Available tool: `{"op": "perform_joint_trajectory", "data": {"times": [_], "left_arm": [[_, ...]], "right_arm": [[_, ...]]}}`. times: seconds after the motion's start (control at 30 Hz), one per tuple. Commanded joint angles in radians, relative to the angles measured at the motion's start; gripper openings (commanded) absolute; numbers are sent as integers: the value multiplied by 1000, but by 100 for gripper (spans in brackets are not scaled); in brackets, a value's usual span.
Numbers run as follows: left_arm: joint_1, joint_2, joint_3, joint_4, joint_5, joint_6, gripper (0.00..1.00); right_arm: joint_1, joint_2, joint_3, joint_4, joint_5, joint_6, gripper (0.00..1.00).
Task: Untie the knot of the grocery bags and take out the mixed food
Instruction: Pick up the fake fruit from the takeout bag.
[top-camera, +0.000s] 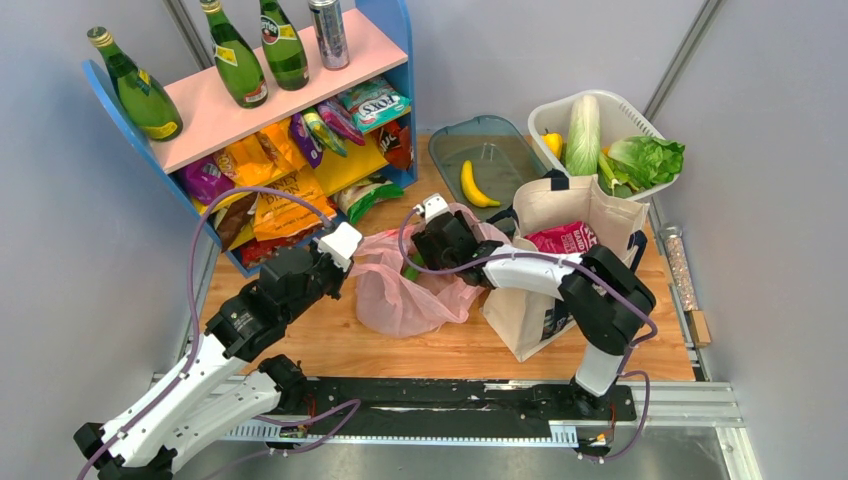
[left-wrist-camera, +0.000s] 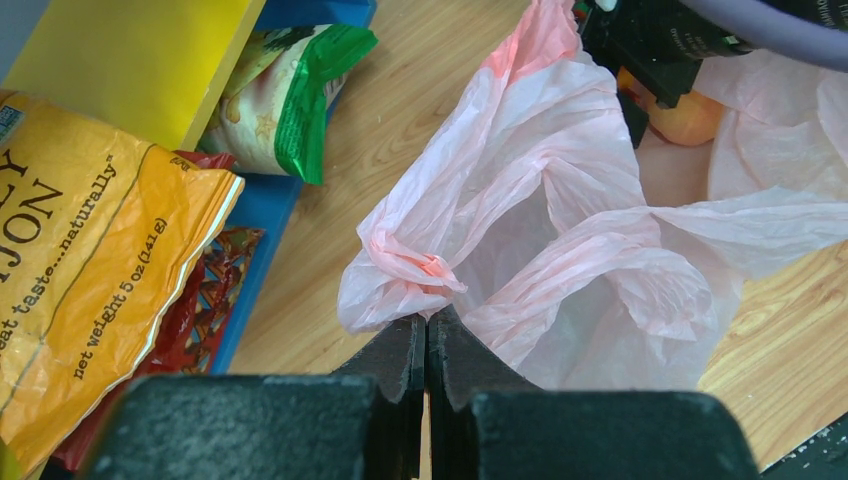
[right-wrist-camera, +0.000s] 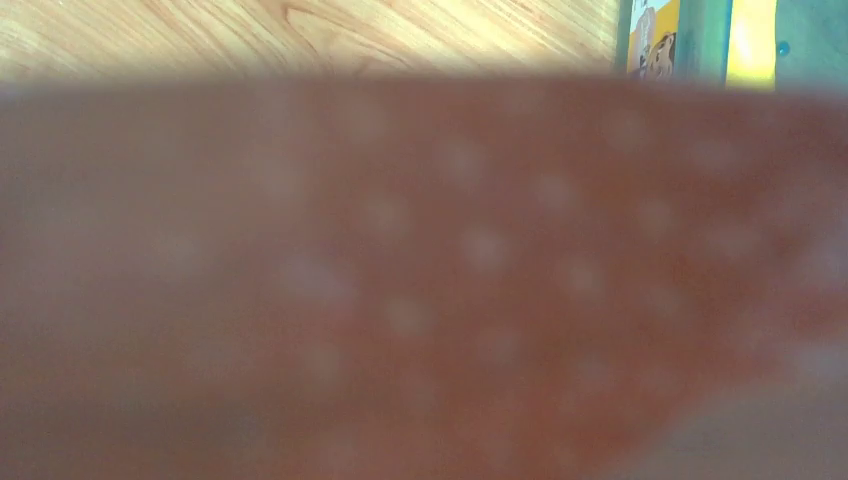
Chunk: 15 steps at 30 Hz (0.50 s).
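Pink bag (top-camera: 405, 295): centre of frame, on bench (top-camera: 330, 340), peach (left-wrist-camera: 690, 118) inside. Left gripper (left-wrist-camera: 427, 330): fingers together at its bunched edge. Right gripper (top-camera: 420, 258): in bag mouth, fingers hidden, spread cannot be told.

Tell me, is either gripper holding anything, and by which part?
The left gripper pinches the pink bag by its edge, beside the twisted handle. The right gripper is inside the bag by a fruit; whether it holds it cannot be told.
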Motion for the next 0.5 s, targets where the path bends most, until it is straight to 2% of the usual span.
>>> {"op": "perform_joint_trajectory", "data": {"times": [0.0, 0.1, 0.27, 0.33, 0.47], "left_arm": [[4, -1, 30, 6, 5, -4, 0], [4, -1, 30, 7, 5, -5, 0], [4, 0, 29, 6, 4, -3, 0], [4, 1, 29, 6, 1, -4, 0], [4, 4, 30, 6, -22, -6, 0]], "right_arm": [[-15, 37, 47, 32, -10, 18, 70], [-22, 41, 46, 34, -22, 26, 63], [-22, 34, 44, 64, -28, 29, 38], [-22, 21, 42, 64, -43, 35, 32], [-20, -55, 1, 75, -114, 50, 25]]}}
